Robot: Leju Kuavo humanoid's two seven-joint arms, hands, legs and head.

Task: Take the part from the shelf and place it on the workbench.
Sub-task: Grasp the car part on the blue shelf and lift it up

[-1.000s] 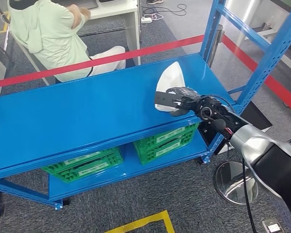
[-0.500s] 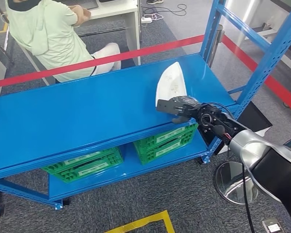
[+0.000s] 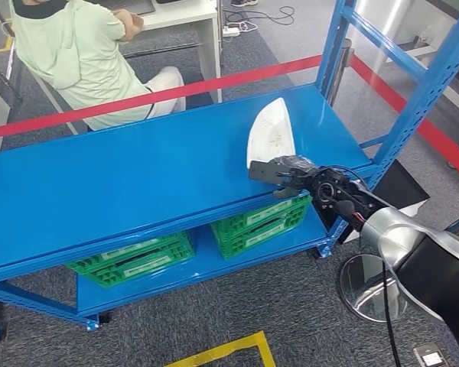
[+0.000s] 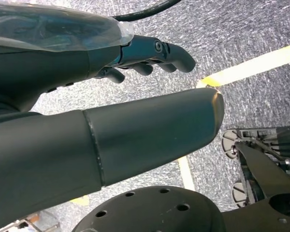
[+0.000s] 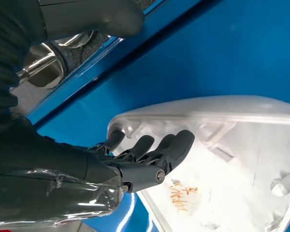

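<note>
The part [image 3: 268,130] is a white, pointed plastic shell lying on the top board of the blue shelf [image 3: 129,176], toward its right end. My right hand [image 3: 284,172] reaches in from the right at the part's near end, its dark fingers bent at the joints. In the right wrist view the fingers [image 5: 151,150] lie over the rim of the part [image 5: 227,159], whose ribbed hollow inside faces the camera, while the thumb stands well apart; nothing is gripped. My left hand [image 4: 147,53] hangs over the carpet and holds nothing, its fingers only loosely bent.
Two stacks of green crates [image 3: 262,222] [image 3: 135,260] sit on the lower board. Blue uprights [image 3: 411,115] rise at the shelf's right end. A red tape [image 3: 157,95] runs behind it, where a person [image 3: 83,53] sits at a desk. A round metal base [image 3: 369,287] stands on the carpet.
My right hand has slid a little toward the shelf's front edge and to the right, uncovering more of the white part. The seated person has shifted slightly.
</note>
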